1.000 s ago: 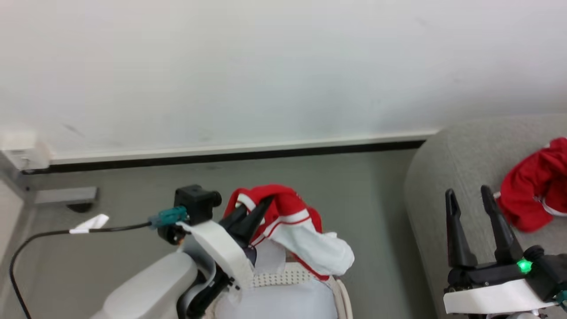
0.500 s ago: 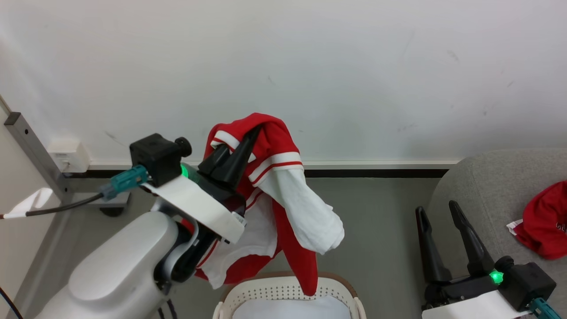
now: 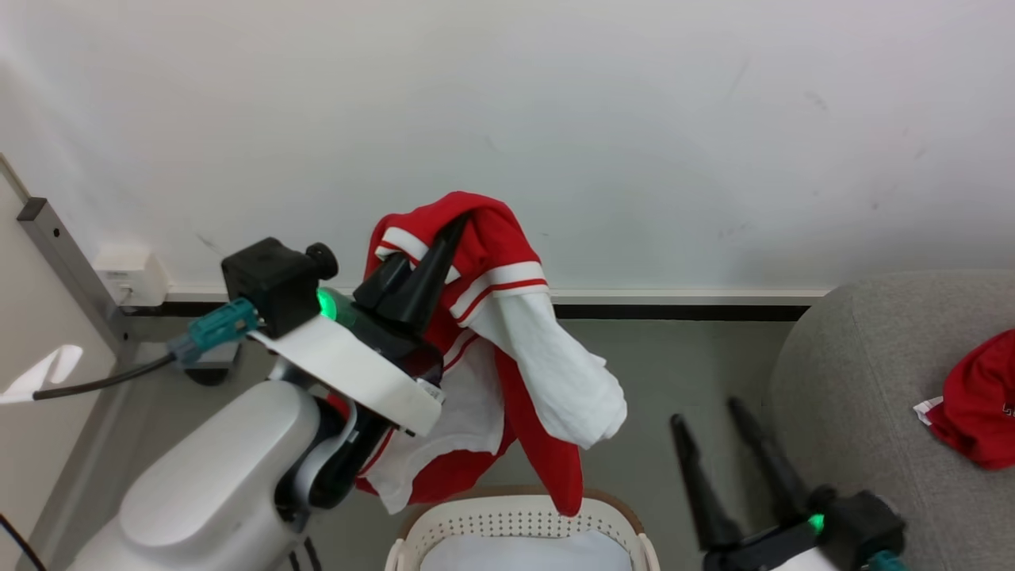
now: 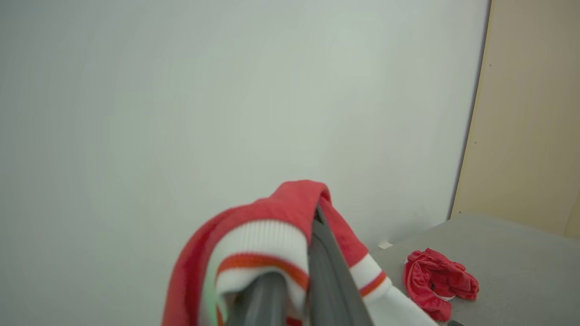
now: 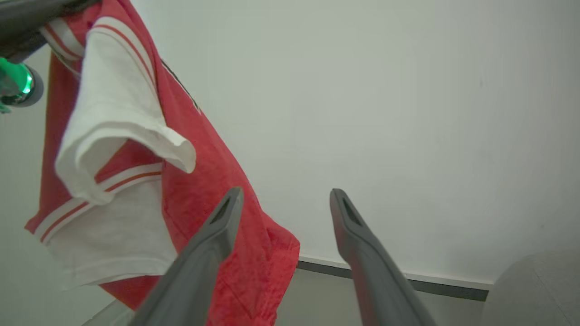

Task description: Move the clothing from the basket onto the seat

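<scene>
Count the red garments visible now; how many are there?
2. One jersey hangs from the left end effector above the basket; another garment lies crumpled on the grey seat to the right. The basket may hide more.

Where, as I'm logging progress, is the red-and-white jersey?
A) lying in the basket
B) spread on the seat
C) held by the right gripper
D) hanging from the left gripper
D: the jersey drapes from the shut left gripper, over the basket.
</scene>
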{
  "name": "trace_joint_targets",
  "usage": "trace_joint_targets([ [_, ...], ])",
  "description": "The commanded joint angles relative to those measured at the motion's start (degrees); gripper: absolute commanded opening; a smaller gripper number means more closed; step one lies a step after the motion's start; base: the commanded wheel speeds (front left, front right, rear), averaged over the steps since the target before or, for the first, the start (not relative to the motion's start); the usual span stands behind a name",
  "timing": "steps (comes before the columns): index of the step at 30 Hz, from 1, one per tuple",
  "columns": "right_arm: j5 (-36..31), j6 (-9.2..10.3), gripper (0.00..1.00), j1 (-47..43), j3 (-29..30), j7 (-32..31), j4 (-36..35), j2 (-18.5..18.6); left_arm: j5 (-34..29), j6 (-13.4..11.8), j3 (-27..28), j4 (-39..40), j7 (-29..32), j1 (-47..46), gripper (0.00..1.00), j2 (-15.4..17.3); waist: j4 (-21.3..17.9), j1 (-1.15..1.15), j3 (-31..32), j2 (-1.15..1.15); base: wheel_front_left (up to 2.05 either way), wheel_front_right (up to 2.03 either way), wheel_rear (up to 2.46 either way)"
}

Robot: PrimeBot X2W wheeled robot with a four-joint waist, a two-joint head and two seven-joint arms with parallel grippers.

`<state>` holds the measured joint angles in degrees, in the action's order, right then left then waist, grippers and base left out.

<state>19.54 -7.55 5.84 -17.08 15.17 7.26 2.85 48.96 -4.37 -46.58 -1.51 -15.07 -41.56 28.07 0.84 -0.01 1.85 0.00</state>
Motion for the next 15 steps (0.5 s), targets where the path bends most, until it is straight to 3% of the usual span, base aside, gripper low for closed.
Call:
trace_joint_targets([
  [1,-1.13,0.13,1.0,0.92,-2.44,-0.04,1.48,0.08,-0.75,-0.13,0.25,0.54,-0.13,0.43,0.0,-0.48,0.46,0.01,-0.1,0.0,0.0,0.0,0.0],
  [15,1.7,0.13,1.0,9.44,-16.77,-0.04,16.68,0.13,-1.15,1.29,-3.45,1.1,0.97,-0.71,0.0,-4.8,5.96,0.01,0.47,0.0,0.0,0.0,0.0],
])
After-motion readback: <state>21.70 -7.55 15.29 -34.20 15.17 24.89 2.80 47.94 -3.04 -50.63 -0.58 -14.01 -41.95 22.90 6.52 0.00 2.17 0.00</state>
